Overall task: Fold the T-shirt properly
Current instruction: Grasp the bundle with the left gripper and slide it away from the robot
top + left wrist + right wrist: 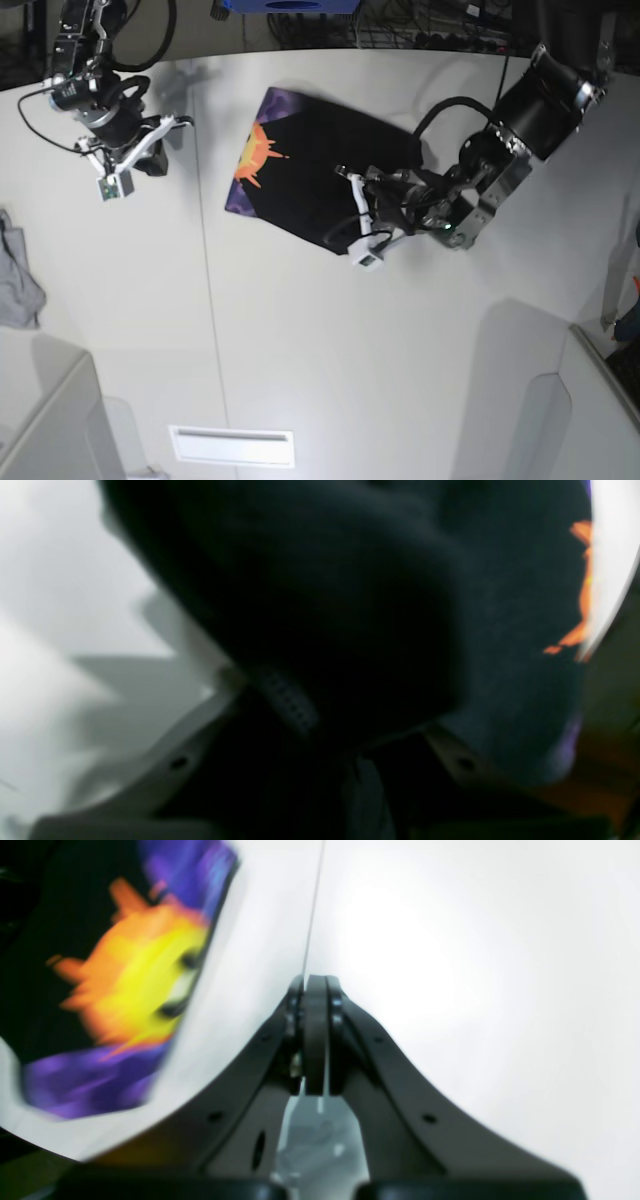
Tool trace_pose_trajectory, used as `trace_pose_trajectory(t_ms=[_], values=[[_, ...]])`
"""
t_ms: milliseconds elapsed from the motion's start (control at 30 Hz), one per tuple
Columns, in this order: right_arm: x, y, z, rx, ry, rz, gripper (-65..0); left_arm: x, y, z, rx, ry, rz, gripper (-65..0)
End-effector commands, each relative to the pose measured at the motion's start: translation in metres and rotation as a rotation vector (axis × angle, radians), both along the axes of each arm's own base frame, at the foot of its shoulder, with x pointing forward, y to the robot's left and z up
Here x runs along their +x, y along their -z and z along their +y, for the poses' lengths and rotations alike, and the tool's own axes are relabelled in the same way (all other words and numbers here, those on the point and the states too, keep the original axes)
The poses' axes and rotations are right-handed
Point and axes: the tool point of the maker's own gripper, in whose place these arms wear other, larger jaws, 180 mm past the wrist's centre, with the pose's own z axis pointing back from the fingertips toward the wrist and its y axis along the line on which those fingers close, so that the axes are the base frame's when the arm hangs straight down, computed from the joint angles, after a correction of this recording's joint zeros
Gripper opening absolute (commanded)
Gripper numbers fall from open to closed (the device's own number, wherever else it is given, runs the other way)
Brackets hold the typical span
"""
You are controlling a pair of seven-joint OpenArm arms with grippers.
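Currently the T-shirt [320,180] is lying on the white table [330,360], toward its far side, as a folded black shape with the purple and orange sun print showing along the edge that faces the right arm. On the base view's right, the left gripper [352,212] is reaching low across the cloth from the side opposite the print, its tip sitting at the near corner of the shirt. Seen from the left wrist, black fabric [320,605] is bulging between the two fingers and filling most of the view, so the jaws are standing narrow around a bunch of the T-shirt; a strip of orange print is showing at that view's right edge. On the base view's left, the right gripper [125,165] is hovering above bare table, well apart from the shirt. Its wrist view is showing the two fingers pressed flat together with nothing between them [315,1035], and the print blurred off to one side. A small grey cloth [18,275] is lying crumpled at the table's left edge.
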Motion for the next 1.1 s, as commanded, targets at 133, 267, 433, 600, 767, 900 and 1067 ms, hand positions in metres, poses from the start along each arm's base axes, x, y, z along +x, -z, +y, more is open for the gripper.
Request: trace_pose_trajectory(t_ms=[133,267,433,600,767,900,1067], values=[[-0.005,-0.005,-0.022,-0.025,0.048,-0.016,-65.0,-0.003,-0.002,-0.001,0.258,0.377,-0.131,-65.0],[-0.014,-0.001,-0.031,-0.016,0.112,-0.002,-65.0,0.001,-0.019,-0.035,0.287,0.544,-0.325,-65.0],[-0.021,0.002,-0.039,-0.005,0.170,0.005,-65.0,-0.005,-0.026,-0.063,0.308,0.779,-0.498,-65.0],[-0.028,0.006,-0.040,-0.007,0.176,0.025,-65.0,-0.013,-0.023,-0.068,0.409,1.036,-0.659,-65.0],[-0.033,0.013,-0.037,0.008,0.190,0.048,-65.0,-0.017,-0.016,-0.065,0.490,1.190,-0.715,-65.0],[-0.032,0.014,-0.033,0.025,0.199,0.047,-65.0,-0.008,-0.025,-0.069,0.464,1.116,-0.719,-65.0],[-0.031,0.013,-0.033,0.027,0.199,0.044,-65.0,0.004,-0.032,-0.067,0.469,1.069,-0.730,-65.0]])
